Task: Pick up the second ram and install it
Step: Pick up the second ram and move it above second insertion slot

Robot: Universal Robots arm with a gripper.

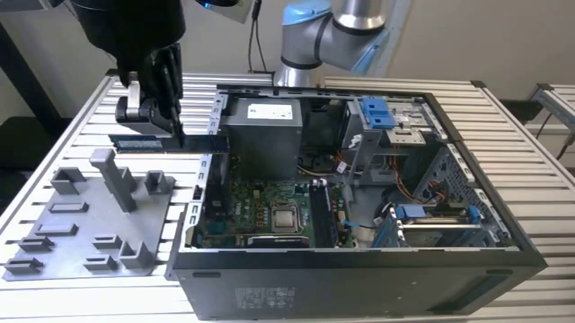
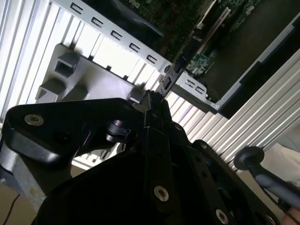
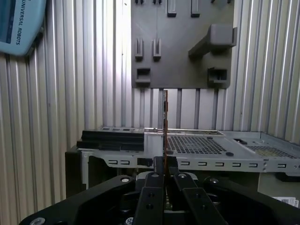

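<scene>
1. Second ram (image 1: 142, 142): a slim dark stick with a pale bluish label, clamped in the gripper (image 1: 161, 131). It is held level over the slatted table (image 1: 77, 128), and its length runs out to either side of the fingers.
2. Gripper: clenched on the stick, with one finger against each flat face. In the first wrist view the stick (image 3: 165, 117) appears edge-on, a thin line rising from between the fingertips of the gripper (image 3: 165, 161).
3. Grey tray (image 1: 81, 229): a flat plastic plate with upright posts, lying on the table below the gripper and off to one side, apart from the stick.
4. Computer case (image 1: 359, 276): open on top and standing just beside the gripper. One end of the stick reaches close to its near wall.
5. Motherboard (image 1: 260, 202): green, bearing a square silver chip (image 1: 285, 219). It lies on the case floor, lower than the gripper and well apart from it.
</scene>
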